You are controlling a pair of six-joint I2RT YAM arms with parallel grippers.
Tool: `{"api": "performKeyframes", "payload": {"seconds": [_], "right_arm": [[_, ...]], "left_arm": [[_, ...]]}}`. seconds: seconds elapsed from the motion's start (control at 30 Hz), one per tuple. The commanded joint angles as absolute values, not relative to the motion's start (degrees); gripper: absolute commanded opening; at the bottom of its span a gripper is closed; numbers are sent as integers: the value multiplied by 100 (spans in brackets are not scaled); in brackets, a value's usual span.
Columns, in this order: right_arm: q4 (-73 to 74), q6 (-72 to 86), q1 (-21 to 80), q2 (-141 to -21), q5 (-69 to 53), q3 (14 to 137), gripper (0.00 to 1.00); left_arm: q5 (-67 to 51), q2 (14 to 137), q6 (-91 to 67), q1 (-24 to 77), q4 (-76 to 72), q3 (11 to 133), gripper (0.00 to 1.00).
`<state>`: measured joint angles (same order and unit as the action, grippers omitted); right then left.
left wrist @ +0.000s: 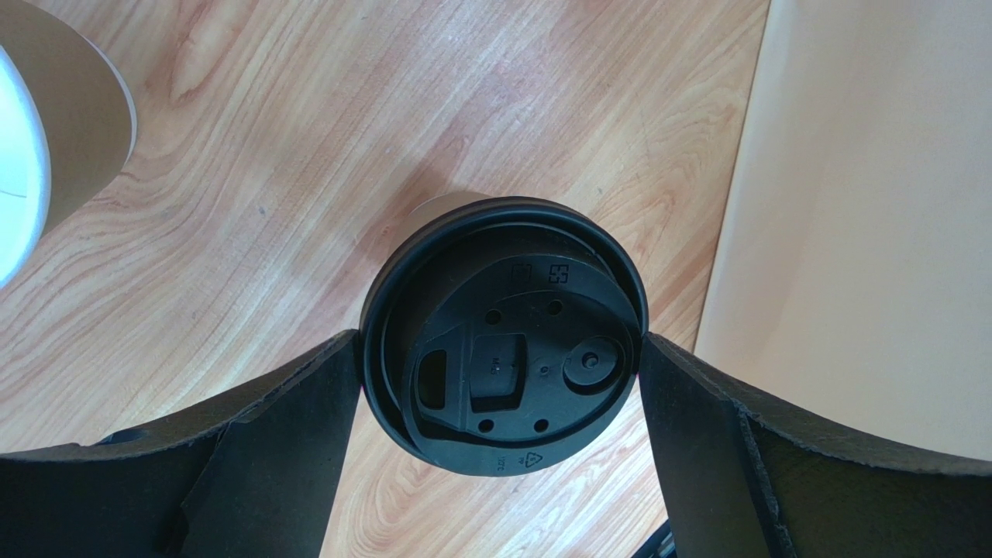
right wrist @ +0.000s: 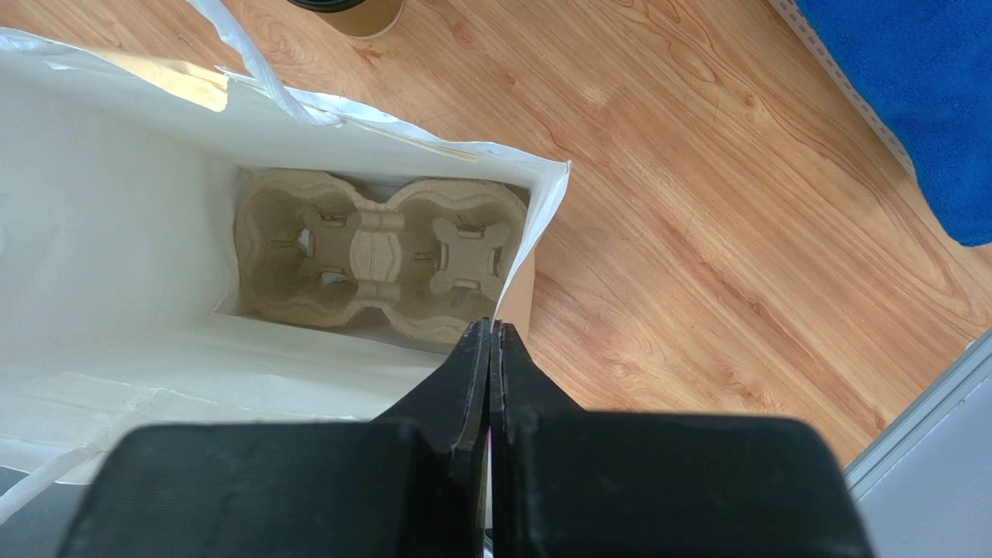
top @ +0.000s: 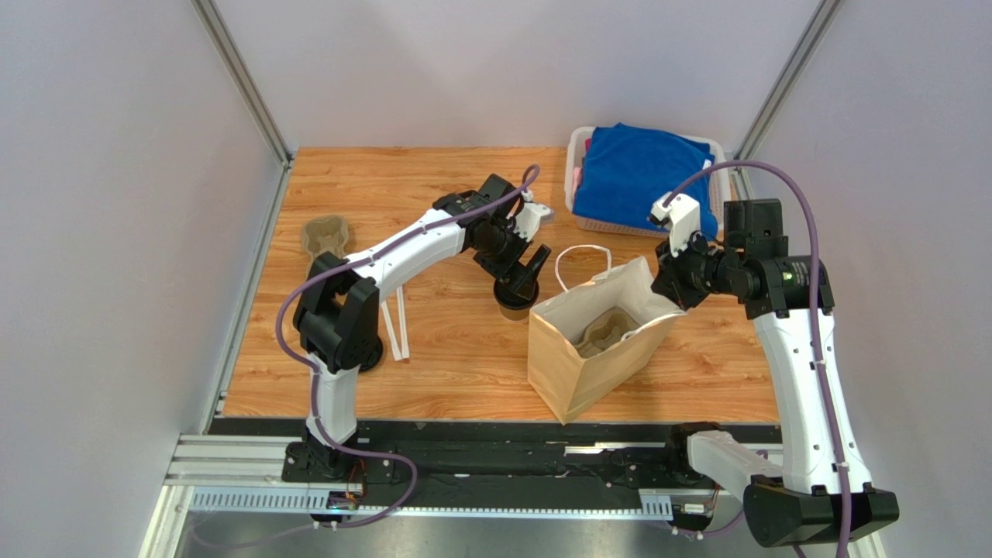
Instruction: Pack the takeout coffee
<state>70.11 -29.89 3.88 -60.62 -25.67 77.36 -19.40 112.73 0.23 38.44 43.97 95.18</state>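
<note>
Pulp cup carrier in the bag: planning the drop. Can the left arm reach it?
Likely yes: right fingers hold the brown paper bag open, leaving the moulded pulp carrier uncovered.

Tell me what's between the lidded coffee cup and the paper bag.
Nothing but a bare strip of wooden table. The left wrist view shows it between the lidded cup and the paper bag.

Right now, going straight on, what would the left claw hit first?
The takeout coffee: its black lid sits between the fingers of the left gripper; whether they touch is unclear.
</note>
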Motion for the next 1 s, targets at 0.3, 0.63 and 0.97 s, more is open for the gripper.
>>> {"api": "performKeyframes", "payload": {"seconds": [0.3, 0.63, 0.97], "right_arm": [[7295, -3032, 351, -6135, -2487, 7831, 0], [7199, -2804, 352, -6047, -2671, 7805, 0], [6970, -2672, 343, -5757, -2900, 7638, 0]], "left_arm": [[-1925, 11145, 237, 3850, 4553, 9396, 97], [-1881, 10864, 448, 3841, 4597, 9422, 77], [-2197, 9986, 677, 3604, 4764, 9088, 53]]}}
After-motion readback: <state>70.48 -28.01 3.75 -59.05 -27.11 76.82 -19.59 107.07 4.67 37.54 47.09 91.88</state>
